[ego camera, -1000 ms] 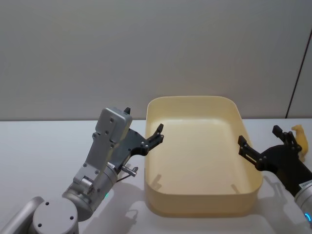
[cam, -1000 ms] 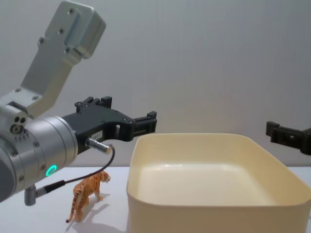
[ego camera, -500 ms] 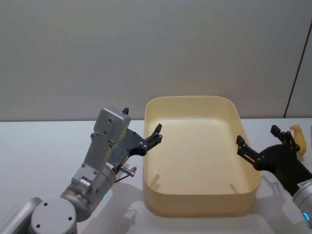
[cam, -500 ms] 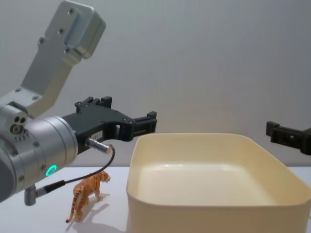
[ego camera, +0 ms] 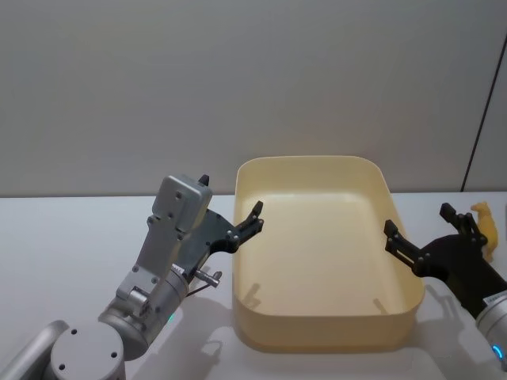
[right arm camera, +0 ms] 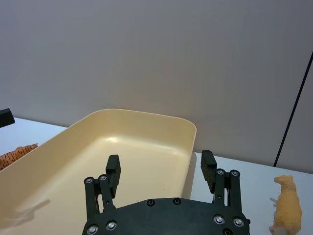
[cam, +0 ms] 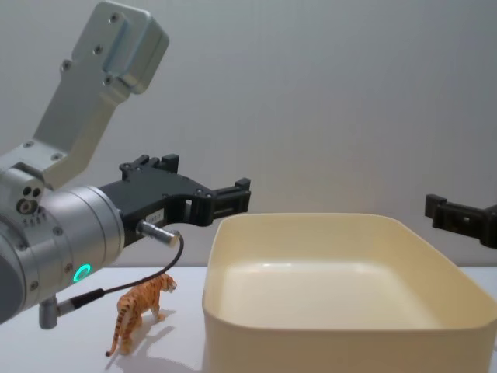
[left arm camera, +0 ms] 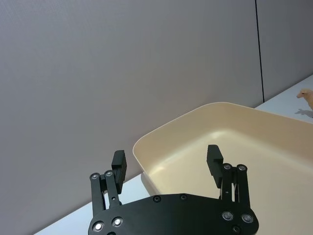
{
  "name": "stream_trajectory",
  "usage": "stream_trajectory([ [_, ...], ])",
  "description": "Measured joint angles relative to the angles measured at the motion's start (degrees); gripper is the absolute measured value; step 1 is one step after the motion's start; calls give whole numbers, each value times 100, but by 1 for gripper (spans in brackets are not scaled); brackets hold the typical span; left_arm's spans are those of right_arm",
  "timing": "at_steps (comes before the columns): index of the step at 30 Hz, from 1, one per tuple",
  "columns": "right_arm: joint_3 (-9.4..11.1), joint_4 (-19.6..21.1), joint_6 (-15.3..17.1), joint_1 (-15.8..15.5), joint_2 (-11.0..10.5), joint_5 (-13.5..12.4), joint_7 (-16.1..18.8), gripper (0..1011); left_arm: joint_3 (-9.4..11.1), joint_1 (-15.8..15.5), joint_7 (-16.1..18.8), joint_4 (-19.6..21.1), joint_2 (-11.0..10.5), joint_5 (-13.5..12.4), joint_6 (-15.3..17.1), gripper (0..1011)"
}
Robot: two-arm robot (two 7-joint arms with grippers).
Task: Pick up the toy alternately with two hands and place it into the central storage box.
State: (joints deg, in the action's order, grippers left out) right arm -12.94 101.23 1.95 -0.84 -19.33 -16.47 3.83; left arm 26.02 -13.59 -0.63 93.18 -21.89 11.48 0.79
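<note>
The central storage box (ego camera: pixel 404 305), a large cream tub, stands mid-table with nothing inside it. An orange toy tiger (cam: pixel 140 311) stands on the table left of the box, below my left gripper (ego camera: pixel 231 198). That gripper hangs open and holds nothing, beside the box's left rim, and also shows in its wrist view (left arm camera: pixel 166 157). A yellow toy animal (ego camera: pixel 485 218) stands on the table right of the box, just past my right gripper (ego camera: pixel 420 220). The right gripper (right arm camera: pixel 160 162) is open and holds nothing, at the box's right rim.
The white table (ego camera: pixel 71 237) runs under both arms, with a grey wall behind it. A dark vertical seam (ego camera: pixel 485 95) marks the wall at the far right. A thin cable (cam: pixel 147 280) loops from my left wrist above the tiger.
</note>
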Motion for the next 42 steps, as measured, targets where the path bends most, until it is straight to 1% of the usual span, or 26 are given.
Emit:
stream_trajectory([
  [28,9,7,0,-18,-15,0,-1,1001,0,0,0,0,0,0,0,1001],
  [35,80,127,28,-162,-122,-74,-107,1001,0,0,0,0,0,0,0,1001],
  [42,253,387,104,-486,-364,-254,-394,1001,0,0,0,0,0,0,0,1001],
])
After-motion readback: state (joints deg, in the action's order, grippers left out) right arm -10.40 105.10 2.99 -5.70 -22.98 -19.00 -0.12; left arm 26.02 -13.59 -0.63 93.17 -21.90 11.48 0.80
